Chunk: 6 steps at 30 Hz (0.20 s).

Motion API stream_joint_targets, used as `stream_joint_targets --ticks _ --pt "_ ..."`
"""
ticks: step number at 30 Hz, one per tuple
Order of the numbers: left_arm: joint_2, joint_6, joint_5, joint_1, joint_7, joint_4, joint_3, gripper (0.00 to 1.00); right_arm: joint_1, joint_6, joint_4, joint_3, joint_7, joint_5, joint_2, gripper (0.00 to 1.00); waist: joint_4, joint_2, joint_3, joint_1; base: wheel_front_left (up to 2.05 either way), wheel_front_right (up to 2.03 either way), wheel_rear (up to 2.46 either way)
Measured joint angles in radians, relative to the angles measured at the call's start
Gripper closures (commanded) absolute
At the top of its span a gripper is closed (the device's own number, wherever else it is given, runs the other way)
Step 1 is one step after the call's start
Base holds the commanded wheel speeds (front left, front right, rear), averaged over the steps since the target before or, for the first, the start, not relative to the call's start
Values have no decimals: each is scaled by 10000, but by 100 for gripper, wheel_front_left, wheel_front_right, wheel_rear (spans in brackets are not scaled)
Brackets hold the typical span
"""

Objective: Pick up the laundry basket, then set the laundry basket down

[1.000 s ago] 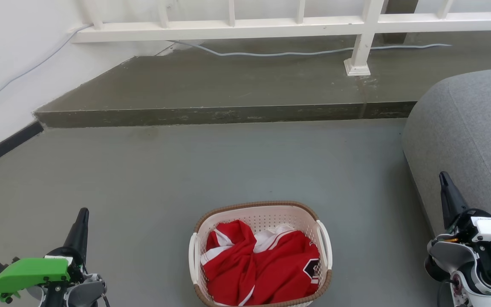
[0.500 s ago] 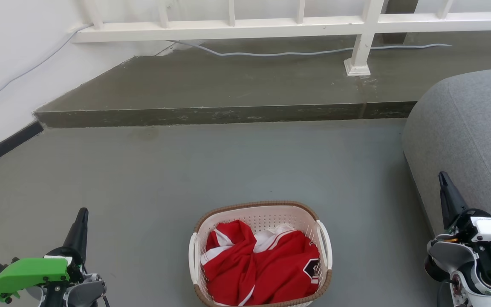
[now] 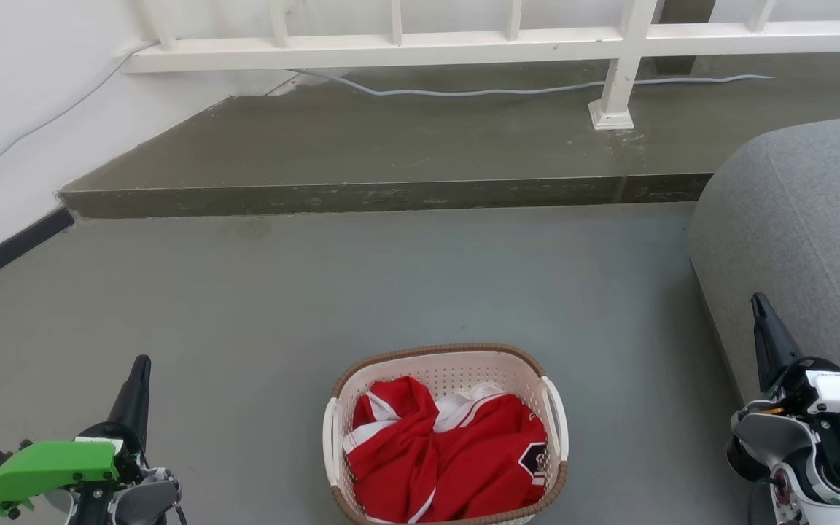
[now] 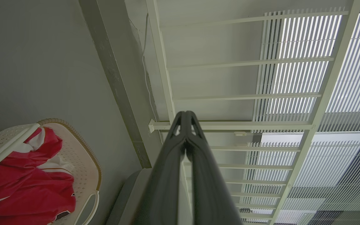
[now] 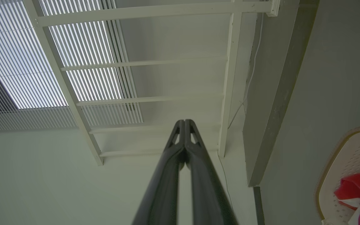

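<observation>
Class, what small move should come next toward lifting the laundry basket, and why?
Probably open both grippers and bring them inward to the side handles: the laundry basket rests on the floor, and the left gripper and right gripper stand shut, out to either side of it, touching nothing.

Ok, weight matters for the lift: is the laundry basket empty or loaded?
Loaded: crumpled red-and-white clothing fills most of the laundry basket.
</observation>
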Motion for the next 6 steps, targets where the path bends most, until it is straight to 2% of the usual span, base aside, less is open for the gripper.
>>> stream_joint_targets --ticks 6 --pt "-2 0 2 0 0 -2 10 100 0 0 -2 -10 0 0 2 100 0 0 0 0 0 0 0"
